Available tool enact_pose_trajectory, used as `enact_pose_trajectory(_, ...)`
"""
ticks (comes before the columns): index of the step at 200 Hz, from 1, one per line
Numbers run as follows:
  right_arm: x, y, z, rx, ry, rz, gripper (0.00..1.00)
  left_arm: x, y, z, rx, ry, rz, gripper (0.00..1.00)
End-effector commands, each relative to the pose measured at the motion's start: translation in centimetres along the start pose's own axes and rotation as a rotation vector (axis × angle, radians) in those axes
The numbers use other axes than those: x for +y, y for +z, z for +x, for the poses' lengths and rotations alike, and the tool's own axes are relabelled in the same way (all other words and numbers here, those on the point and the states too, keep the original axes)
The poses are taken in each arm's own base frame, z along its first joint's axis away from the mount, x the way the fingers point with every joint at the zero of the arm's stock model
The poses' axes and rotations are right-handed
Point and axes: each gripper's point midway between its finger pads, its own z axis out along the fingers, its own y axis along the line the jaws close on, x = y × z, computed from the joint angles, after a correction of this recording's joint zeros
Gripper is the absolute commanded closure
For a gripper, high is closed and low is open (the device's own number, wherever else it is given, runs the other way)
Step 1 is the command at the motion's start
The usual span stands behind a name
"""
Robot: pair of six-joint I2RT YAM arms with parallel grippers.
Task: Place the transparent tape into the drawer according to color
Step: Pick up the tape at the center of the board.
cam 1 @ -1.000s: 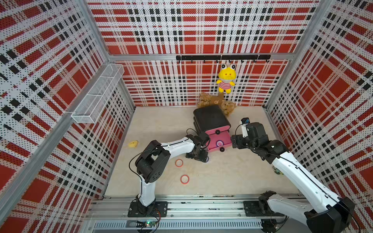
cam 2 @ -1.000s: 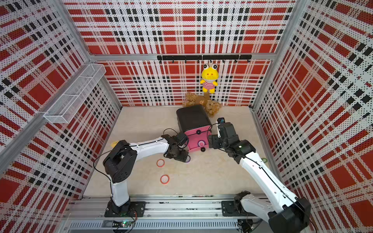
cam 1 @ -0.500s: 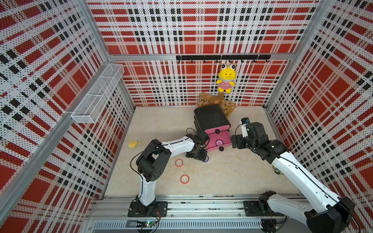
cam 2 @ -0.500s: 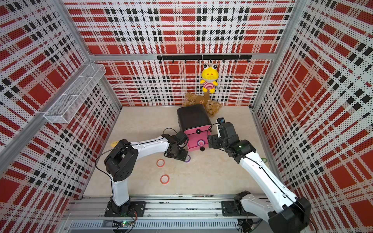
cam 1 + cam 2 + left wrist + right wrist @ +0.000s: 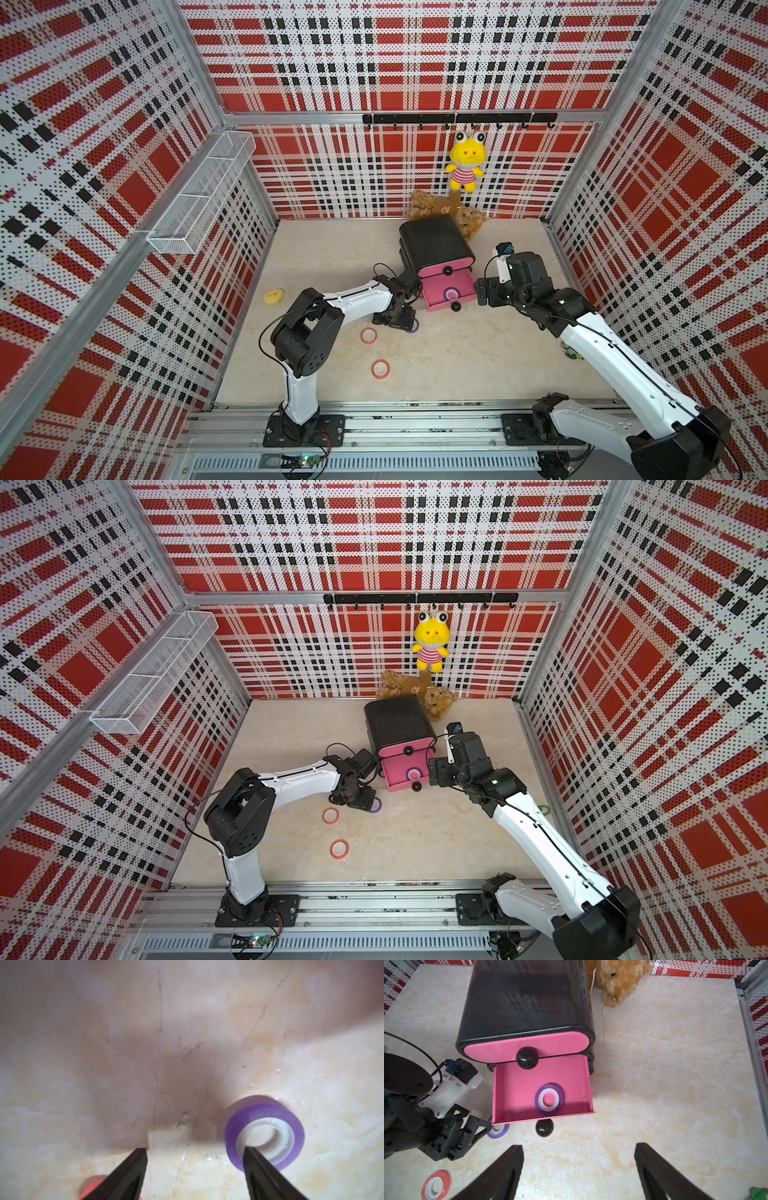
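Note:
A purple transparent tape (image 5: 264,1118) ring lies flat on the floor just in front of the cabinet, seen in both top views (image 5: 413,326) (image 5: 376,805). My left gripper (image 5: 194,1148) is low over it and open. One fingertip (image 5: 252,1157) sits at the ring's pale core, and the other rests on bare floor. The middle drawer (image 5: 517,1088) is pulled out and holds another purple tape (image 5: 549,1099). Two red tapes (image 5: 368,335) (image 5: 380,368) lie nearer the front. My right gripper (image 5: 578,1145) hangs open and empty in front of the drawer's knob (image 5: 544,1128).
The black cabinet (image 5: 434,241) stands mid-floor with its top drawer front (image 5: 500,1051) closed. A brown teddy (image 5: 440,208) lies behind it and a yellow plush (image 5: 465,166) hangs on the back wall. A yellow flat toy (image 5: 274,296) lies left. A small green object (image 5: 758,1192) lies right.
My left gripper has shifted slightly beside the drawer, its jaws have narrowed a little, and the purple ring now shows at its fingers. The right arm has not moved.

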Motion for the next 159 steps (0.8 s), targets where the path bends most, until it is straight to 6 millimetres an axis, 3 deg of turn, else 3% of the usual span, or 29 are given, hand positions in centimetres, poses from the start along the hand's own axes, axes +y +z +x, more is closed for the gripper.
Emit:
enact_pose_trajectory(1, -0.1, -1.1, -1.0, -0.035, 0.007, -0.008, 0.08, 2.3, 0.2, 1.7, 0.051, 0.014, -0.081, 0.22)
enact_pose_trajectory(36, 0.0, -0.9, -1.0, -0.033, 0.009, -0.015, 0.08, 0.2, -0.2, -0.1, 0.043, 0.038, -0.013, 0.28)
enact_pose_trajectory(80, -0.2, -1.6, -1.1, -0.044, 0.004, -0.008, 0.08, -0.1, 0.5, -0.5, 0.088, 0.070, -0.039, 0.42)
enact_pose_trajectory(117, -0.5, -1.8, -0.9, -0.044, 0.001, 0.002, 0.08, -0.1, 1.5, 0.7, 0.142, 0.106, -0.041, 0.49)
enact_pose_trajectory(159, -0.4, -1.6, -1.0, -0.044, 0.002, 0.000, 0.08, 0.1, 3.2, 2.5, 0.211, 0.150, -0.064, 0.66)
